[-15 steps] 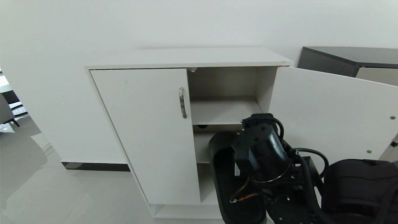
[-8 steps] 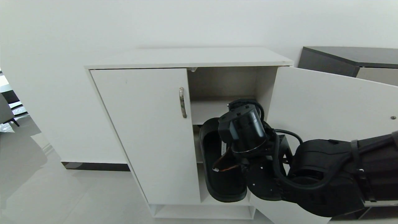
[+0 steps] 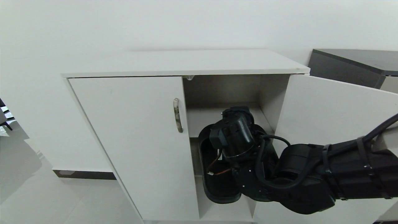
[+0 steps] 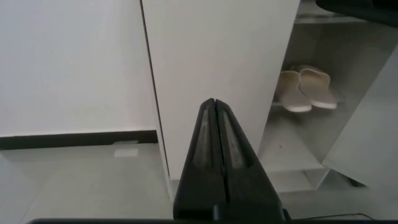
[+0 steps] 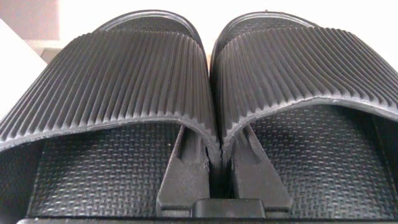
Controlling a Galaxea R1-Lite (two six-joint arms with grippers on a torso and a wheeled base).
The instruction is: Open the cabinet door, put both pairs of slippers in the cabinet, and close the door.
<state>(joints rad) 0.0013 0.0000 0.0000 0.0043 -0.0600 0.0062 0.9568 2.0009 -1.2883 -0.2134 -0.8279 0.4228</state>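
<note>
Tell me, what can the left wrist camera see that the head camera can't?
Left wrist view: a pale pair of slippers sitting inside the cabinet, plus the shut left gripper. Head view: the black slippers at the open side, and the door handle. Both: the white cabinet, its closed door and its open door.

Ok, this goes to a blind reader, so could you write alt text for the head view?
The right arm holds black slippers at the open right half of a white cabinet. The left door is shut; the right door stands swung open.
</note>
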